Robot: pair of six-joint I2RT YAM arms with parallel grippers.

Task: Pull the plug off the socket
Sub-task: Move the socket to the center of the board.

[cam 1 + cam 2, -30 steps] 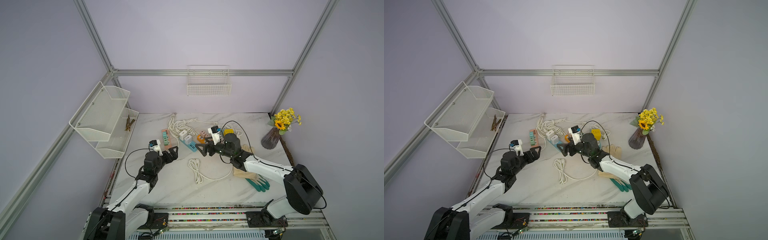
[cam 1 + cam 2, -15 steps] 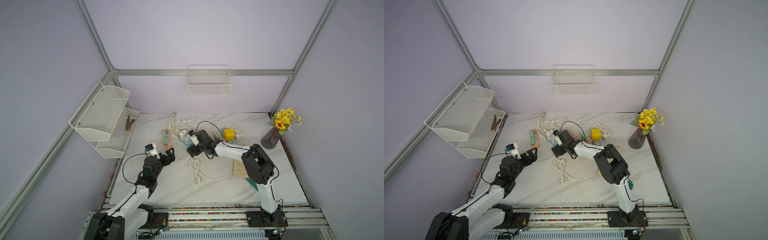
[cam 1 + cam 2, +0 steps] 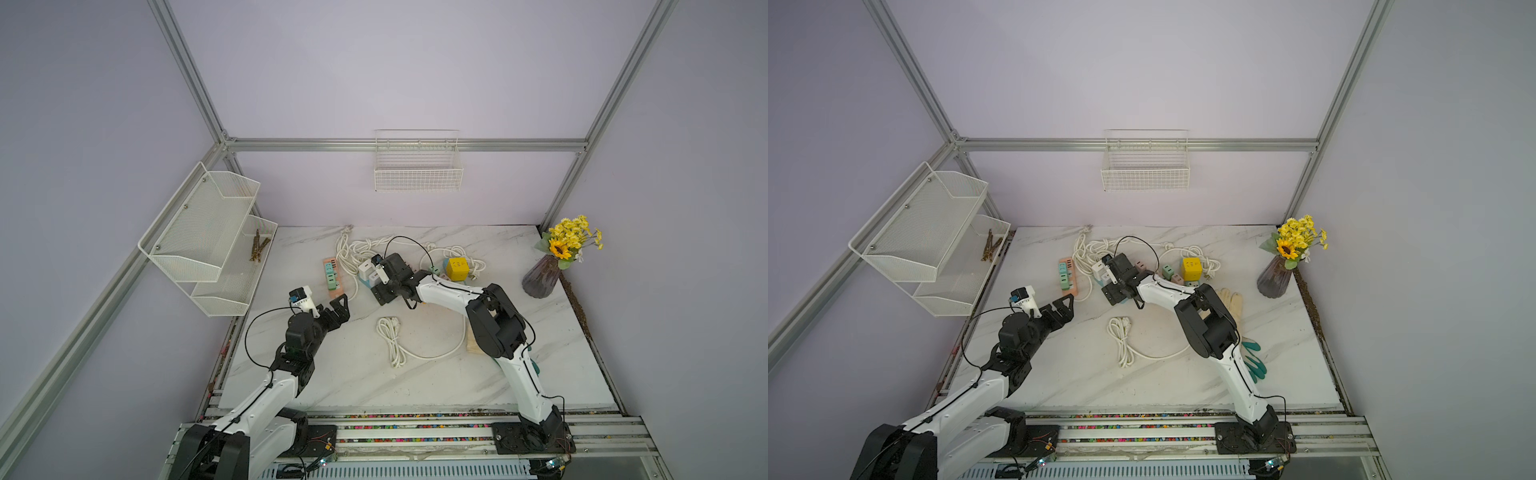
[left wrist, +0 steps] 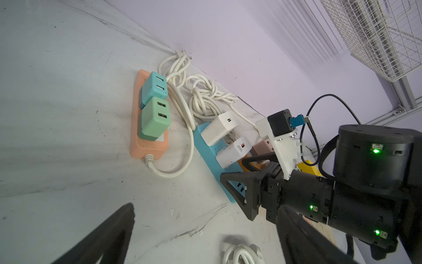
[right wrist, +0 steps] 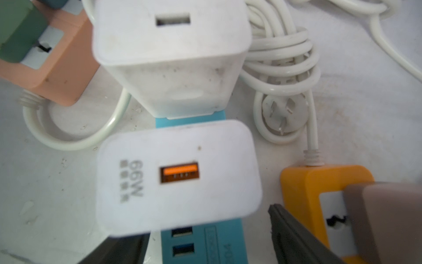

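Since a second ago our right arm has swung across from the yellow-cube side at centre right of both top views. It now reaches over the blue strip (image 4: 209, 155) just left of centre. The left gripper (image 3: 341, 307) sits about where it was, low and left of that strip. Its jaws are spread wide on nothing, near the end of the peach strip (image 3: 332, 276).

The plug (image 5: 178, 176) fills the middle of the right wrist frame. It is a white rounded block with an orange USB port in its top face and "66W" printed beside it. It is seated in the blue strip, just beside a second white charger (image 5: 171, 52) further along. In the left wrist view it stands right of centre, tilted with the strip.

The right gripper (image 4: 233, 168) straddles the plug with its jaws apart, one finger on each side. A sliver of table shows between the plug and the lower-right finger (image 5: 294, 235). The lower-left finger is blurred under the plug's edge, so we cannot tell whether it touches.
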